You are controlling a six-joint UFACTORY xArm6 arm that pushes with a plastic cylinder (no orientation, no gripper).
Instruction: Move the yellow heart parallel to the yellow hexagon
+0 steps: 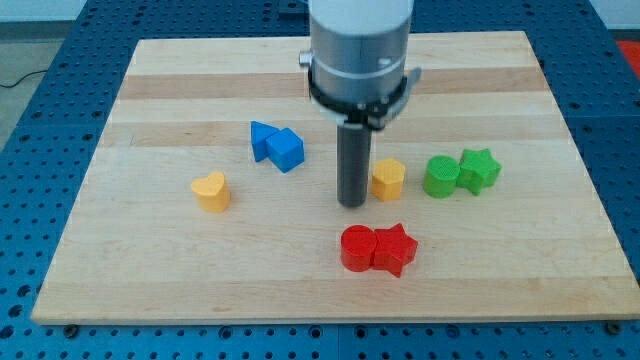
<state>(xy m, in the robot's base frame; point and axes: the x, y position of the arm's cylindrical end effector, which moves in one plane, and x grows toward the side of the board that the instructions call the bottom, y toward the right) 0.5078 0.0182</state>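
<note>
The yellow heart (211, 191) lies on the wooden board at the view's left of centre. The yellow hexagon (388, 180) lies right of centre, at about the same height in the view. My tip (352, 204) stands on the board just left of the yellow hexagon, very close to it or touching; I cannot tell which. The tip is well to the right of the yellow heart.
Two blue blocks (276, 146) sit together above and between the heart and the tip. A green round block (440, 176) and a green star (479, 169) lie right of the hexagon. A red round block (357, 248) and a red star (394, 248) lie below the tip. The wooden board (150, 280) rests on a blue perforated table.
</note>
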